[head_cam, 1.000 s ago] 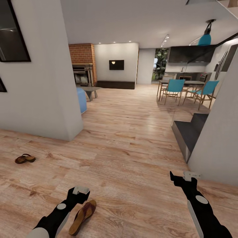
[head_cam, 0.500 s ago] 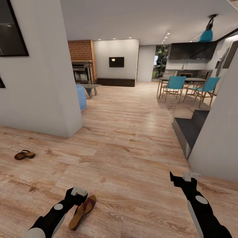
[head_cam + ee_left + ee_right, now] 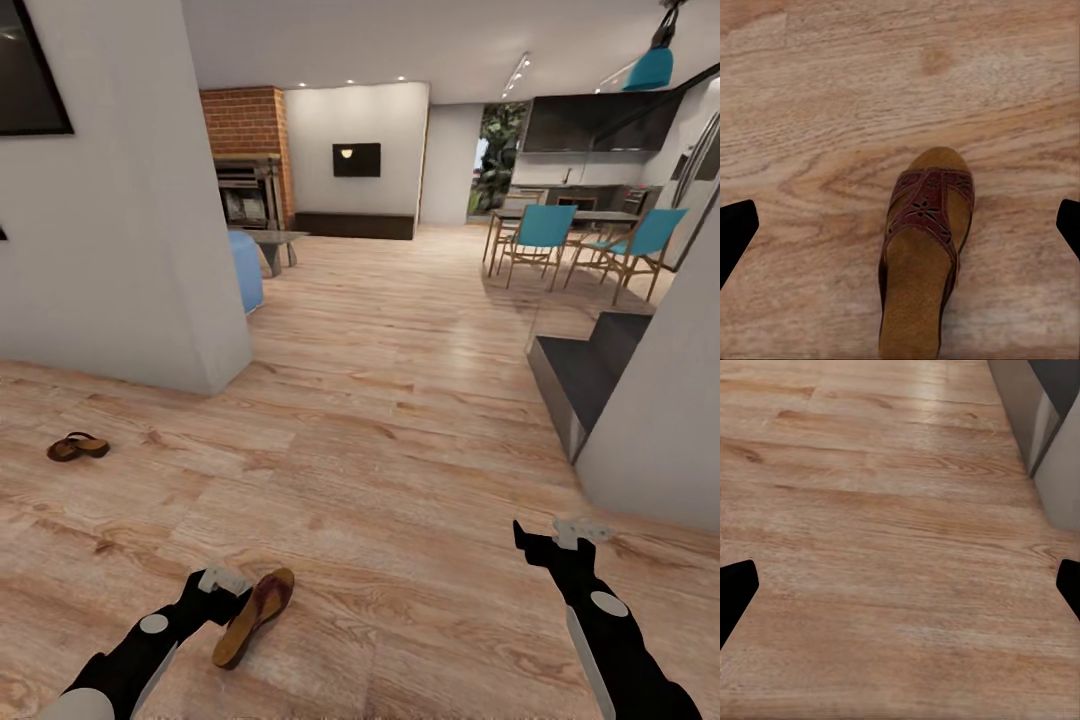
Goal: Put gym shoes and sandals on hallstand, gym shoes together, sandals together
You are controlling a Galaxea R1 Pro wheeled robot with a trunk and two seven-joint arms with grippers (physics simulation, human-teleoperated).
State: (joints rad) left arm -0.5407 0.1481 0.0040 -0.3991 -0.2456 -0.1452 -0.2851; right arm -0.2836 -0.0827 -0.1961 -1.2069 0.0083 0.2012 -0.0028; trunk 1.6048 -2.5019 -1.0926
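Two sandals on the floor (image 3: 400, 420): one (image 3: 254, 616) right by the left arm, another (image 3: 77, 446) well off to the left near the wall. Further back I count two blue chairs, one (image 3: 535, 236) and another (image 3: 640, 243), at one table (image 3: 560, 216). Also one brick fireplace (image 3: 245, 160), one blue pendant lamp (image 3: 652, 62).

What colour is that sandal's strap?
Dark reddish-brown with flower cut-outs on the sandal; the left wrist view shows it best.
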